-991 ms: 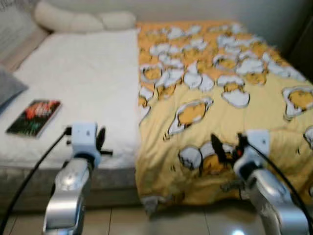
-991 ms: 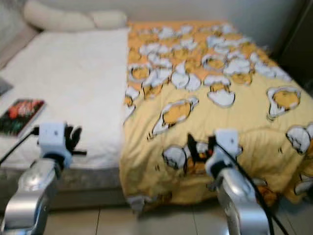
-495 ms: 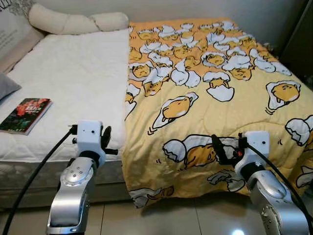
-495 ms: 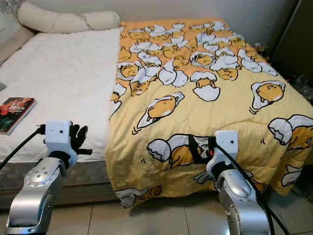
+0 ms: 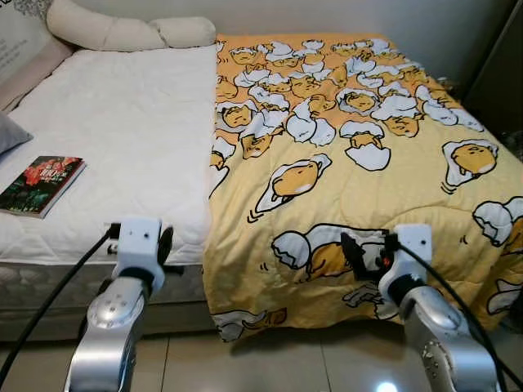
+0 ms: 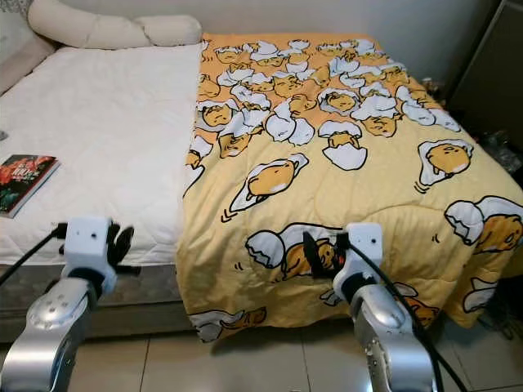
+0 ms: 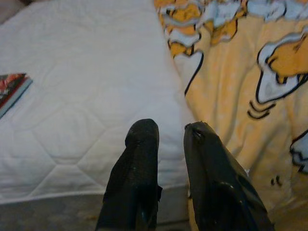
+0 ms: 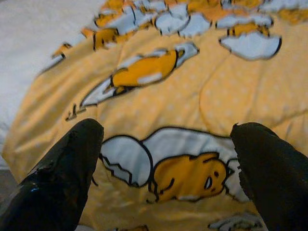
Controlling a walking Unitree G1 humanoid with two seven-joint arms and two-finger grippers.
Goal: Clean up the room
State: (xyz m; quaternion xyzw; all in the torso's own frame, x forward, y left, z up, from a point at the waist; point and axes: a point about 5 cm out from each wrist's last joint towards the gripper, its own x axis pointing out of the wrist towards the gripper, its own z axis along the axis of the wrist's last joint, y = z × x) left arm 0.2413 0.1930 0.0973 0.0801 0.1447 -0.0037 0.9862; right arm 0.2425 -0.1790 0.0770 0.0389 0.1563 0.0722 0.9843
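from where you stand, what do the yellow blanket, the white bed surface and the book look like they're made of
Yellow blanket: looks like soft printed fabric, matte, probably padded, since it shows stitched puffs and drapes over the bed's foot.
White bed surface: quilted cloth, matte, with stitched curved lines; likely a mattress cover.
Book: paper with a somewhat glossy printed cover, thin and flat.
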